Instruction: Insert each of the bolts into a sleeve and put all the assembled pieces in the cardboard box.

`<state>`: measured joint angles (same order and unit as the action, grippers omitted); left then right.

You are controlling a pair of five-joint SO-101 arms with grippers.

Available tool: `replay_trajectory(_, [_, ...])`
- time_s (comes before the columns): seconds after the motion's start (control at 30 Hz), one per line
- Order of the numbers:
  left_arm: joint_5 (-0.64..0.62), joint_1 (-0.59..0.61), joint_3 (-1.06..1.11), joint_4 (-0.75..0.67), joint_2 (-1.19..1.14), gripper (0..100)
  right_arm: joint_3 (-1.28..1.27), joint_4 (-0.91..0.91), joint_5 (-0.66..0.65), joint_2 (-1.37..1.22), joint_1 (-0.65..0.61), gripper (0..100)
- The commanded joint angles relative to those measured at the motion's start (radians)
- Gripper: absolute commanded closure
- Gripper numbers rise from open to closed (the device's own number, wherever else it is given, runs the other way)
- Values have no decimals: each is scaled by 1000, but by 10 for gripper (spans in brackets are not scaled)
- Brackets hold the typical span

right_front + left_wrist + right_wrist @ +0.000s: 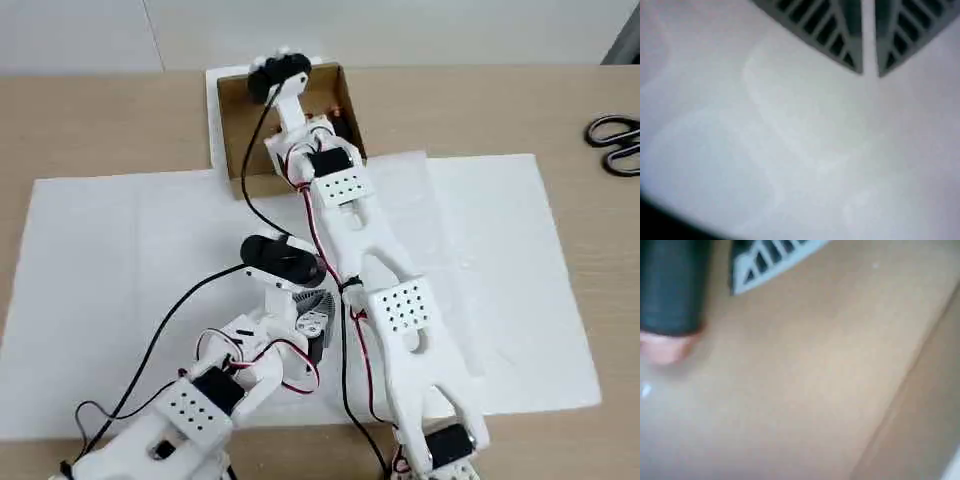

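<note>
The cardboard box (228, 120) stands at the table's far edge. My right gripper (281, 72) hangs over its inside. Close beside my right gripper (720, 290) is a dark sleeve (672, 285) with a copper-coloured bolt end (665, 347) sticking out toward the box floor (805, 390). Whether that piece is gripped is hidden. A small copper-coloured bit (338, 108) shows inside the box by the arm. My left gripper (313, 315) is low over the white paper, and the left wrist view has it (868, 70) shut with nothing between its ribbed grey fingers (835, 30).
A large white paper sheet (120, 260) covers the middle of the wooden table. Black scissors (615, 142) lie at the far right. The right arm stretches across the sheet from the near edge to the box, and cables trail between the arms.
</note>
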<state>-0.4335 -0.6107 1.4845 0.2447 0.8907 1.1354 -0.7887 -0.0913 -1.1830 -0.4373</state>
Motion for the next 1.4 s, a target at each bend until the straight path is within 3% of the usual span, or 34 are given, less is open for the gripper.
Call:
replay_trajectory(0.0, [-3, -5, -2, -25, 14, 994, 8, 5, -3, 19, 10, 773])
replay_trajectory(0.1, [-3, -3, -2, -26, 14, 994, 29, -74, -2, 87, 2, 773])
replay_trajectory(0.37, [2, -2, -2, -26, 15, 994, 328, -819, 123, 452, -7, 773])
replay_trajectory(0.43, [6, -2, -2, -9, 15, 994, 353, -915, 120, 515, -5, 773])
replay_trajectory(0.5, [48, -9, -35, 52, 25, 994, 308, -917, 120, 596, 27, 780])
replay_trajectory(0.6, [183, 20, -163, 276, 109, 994, 176, -923, 120, 774, 38, 794])
replay_trajectory(0.77, [325, 239, -446, 770, 443, 994, -388, -915, 123, 1216, 44, 804])
replay_trajectory(0.83, [324, 295, -458, 878, 605, 994, -624, -909, 127, 1403, 41, 804])
replay_trajectory(1.0, [233, 247, -265, 910, 936, 994, -1149, -828, 127, 1751, 42, 804])
replay_trajectory(1.17, [221, 241, -82, 848, 901, 994, -1610, -653, 126, 2018, 68, 804])
replay_trajectory(1.23, [242, 233, -35, 838, 922, 994, -1788, -573, 121, 2120, 77, 804])
replay_trajectory(1.37, [417, 239, -12, 825, 928, 994, -2070, -446, 121, 2325, 133, 805])
